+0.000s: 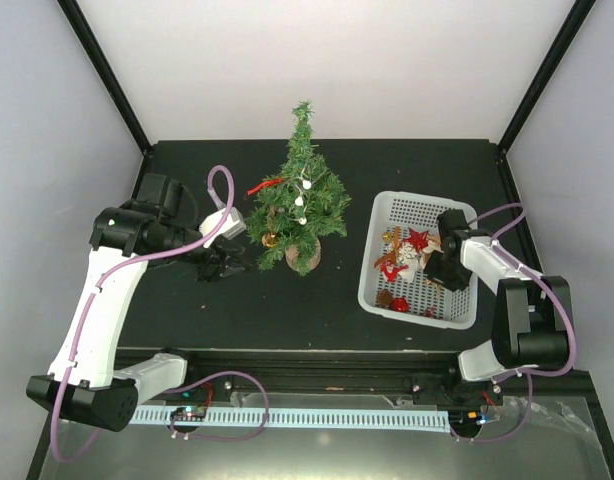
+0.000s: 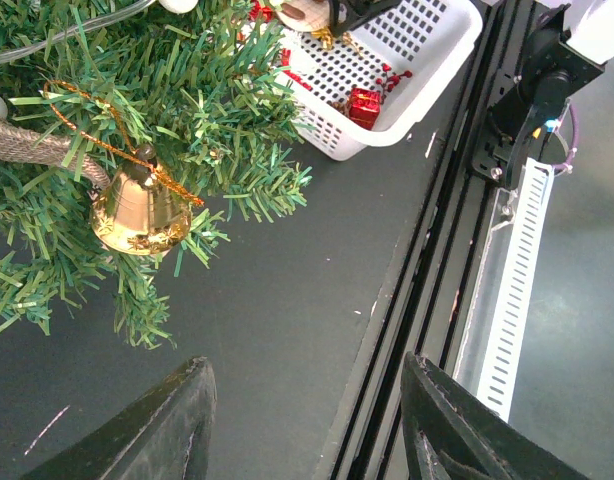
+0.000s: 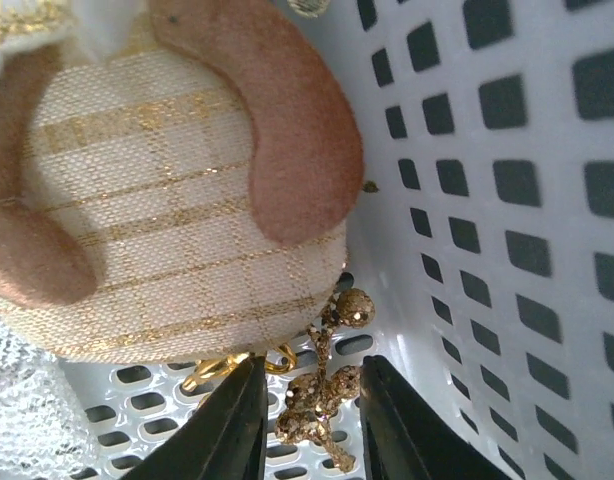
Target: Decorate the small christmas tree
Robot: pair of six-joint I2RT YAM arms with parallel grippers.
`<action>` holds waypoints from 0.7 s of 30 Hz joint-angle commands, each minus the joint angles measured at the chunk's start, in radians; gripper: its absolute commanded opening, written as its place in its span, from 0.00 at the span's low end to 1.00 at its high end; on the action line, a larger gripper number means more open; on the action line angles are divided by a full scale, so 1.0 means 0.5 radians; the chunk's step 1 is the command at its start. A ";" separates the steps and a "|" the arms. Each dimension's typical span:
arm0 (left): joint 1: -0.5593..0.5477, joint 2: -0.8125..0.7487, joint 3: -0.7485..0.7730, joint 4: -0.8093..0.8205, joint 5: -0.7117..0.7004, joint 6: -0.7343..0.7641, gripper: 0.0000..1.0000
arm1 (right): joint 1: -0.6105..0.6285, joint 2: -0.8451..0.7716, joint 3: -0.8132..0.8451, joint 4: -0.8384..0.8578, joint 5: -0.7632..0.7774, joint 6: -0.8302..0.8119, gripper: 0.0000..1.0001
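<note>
Tree (image 1: 305,195) stands upright on its pot (image 1: 303,255) at centre of top view, a bit left of middle, on the dark table (image 1: 287,310). It carries a red ribbon (image 1: 264,185) on its left side & white beads (image 1: 301,192) down the middle. In L wrist view its branches fill the upper left, w/ a gold bell (image 2: 137,210) hanging from a gold thread among the needles. L gripper (image 2: 305,365) sits low at bottom of that view, near the tree's lower branches but apart from them, jaws wide apart, nothing btwn them, only bare table underneath. White basket (image 1: 368,265) is right of centre in top view, well apart from the tree, w/ a red star (image 1: 419,239) & other red/gold bits inside; a small red gift box (image 2: 364,106) shows in it at top of L wrist view. R gripper (image 3: 312,370) is down inside the basket, near its right wall. In R wrist view, bottom centre, its jaws are close together w/ a gold glitter sprig (image 3: 322,395) btwn them; can't tell if they actually pinch it. Just above, filling upper left, is a cream fabric ornament (image 3: 167,200) w/ gold stripes & brown felt pieces, lying on the basket floor.
</note>
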 commanded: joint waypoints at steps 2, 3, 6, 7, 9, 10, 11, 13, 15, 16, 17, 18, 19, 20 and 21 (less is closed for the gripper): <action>0.008 -0.022 0.039 -0.017 -0.002 0.015 0.52 | -0.025 0.001 0.004 0.033 0.020 -0.022 0.24; 0.008 -0.023 0.040 -0.017 -0.001 0.015 0.52 | -0.024 -0.002 -0.001 0.031 0.020 -0.025 0.22; 0.008 -0.026 0.037 -0.014 -0.002 0.014 0.52 | -0.028 -0.013 -0.016 0.024 0.015 -0.034 0.14; 0.009 -0.028 0.033 -0.017 -0.001 0.015 0.52 | -0.027 -0.017 -0.019 0.021 0.016 -0.037 0.12; 0.009 -0.033 0.028 -0.015 -0.002 0.017 0.52 | -0.027 -0.033 -0.022 0.011 0.018 -0.041 0.09; 0.009 -0.033 0.028 -0.015 0.000 0.017 0.52 | -0.028 -0.042 -0.024 0.005 0.018 -0.044 0.08; 0.009 -0.033 0.025 -0.015 -0.001 0.016 0.52 | -0.028 -0.053 -0.021 -0.004 0.024 -0.047 0.07; 0.009 -0.038 0.024 -0.015 -0.001 0.018 0.52 | -0.025 -0.082 -0.016 -0.029 0.026 -0.054 0.07; 0.008 -0.040 0.027 -0.020 -0.002 0.021 0.52 | -0.027 -0.131 -0.010 -0.061 0.026 -0.056 0.07; 0.008 -0.042 0.028 -0.024 -0.002 0.025 0.52 | -0.025 -0.161 -0.001 -0.083 0.022 -0.054 0.07; 0.008 -0.046 0.034 -0.037 -0.003 0.030 0.52 | -0.026 -0.196 0.008 -0.105 0.005 -0.050 0.07; 0.007 -0.047 0.036 -0.047 -0.003 0.040 0.52 | -0.025 -0.236 0.015 -0.124 -0.017 -0.046 0.07; 0.008 -0.050 0.034 -0.053 -0.007 0.046 0.52 | -0.023 -0.275 0.024 -0.141 -0.038 -0.042 0.07; 0.008 -0.051 0.033 -0.056 -0.011 0.052 0.52 | -0.021 -0.308 0.036 -0.164 -0.061 -0.039 0.07; 0.009 -0.052 0.030 -0.060 -0.012 0.055 0.52 | -0.022 -0.339 0.053 -0.195 -0.072 -0.039 0.07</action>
